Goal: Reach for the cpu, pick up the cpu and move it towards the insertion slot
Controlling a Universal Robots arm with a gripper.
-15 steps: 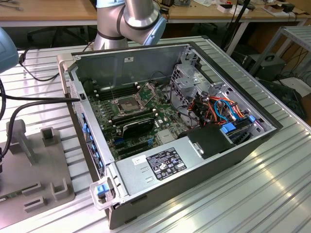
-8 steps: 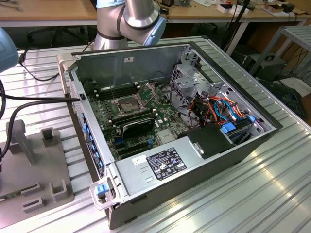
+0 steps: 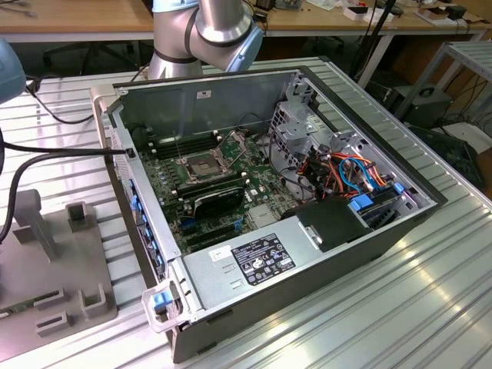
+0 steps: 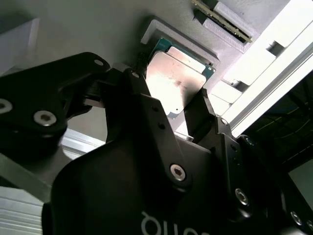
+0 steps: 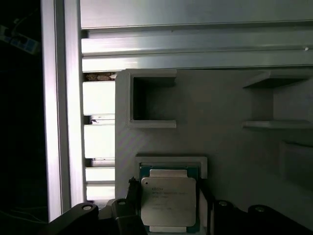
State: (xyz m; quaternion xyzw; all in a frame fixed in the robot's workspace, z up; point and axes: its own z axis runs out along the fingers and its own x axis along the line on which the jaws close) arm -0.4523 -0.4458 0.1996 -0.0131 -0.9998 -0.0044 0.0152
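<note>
Right now the claw (image 4: 168,90) stands narrowly open astride the cpu (image 5: 168,200), a finger (image 4: 142,103) against each side, gripping it. The cpu lies flat in its pocket near the grey holder's (image 5: 230,112) edge. Best to hold squarely on opposite edges and keep level, so it doesn't tilt or jam.

- The cpu (image 5: 168,203) lies flat, pale metal face up, inside a raised frame on a grey fixture plate (image 5: 230,156).
- The black tool (image 5: 168,196) is close around the cpu.
- Ribbed aluminium worktop (image 5: 195,49) borders the plate.
</note>
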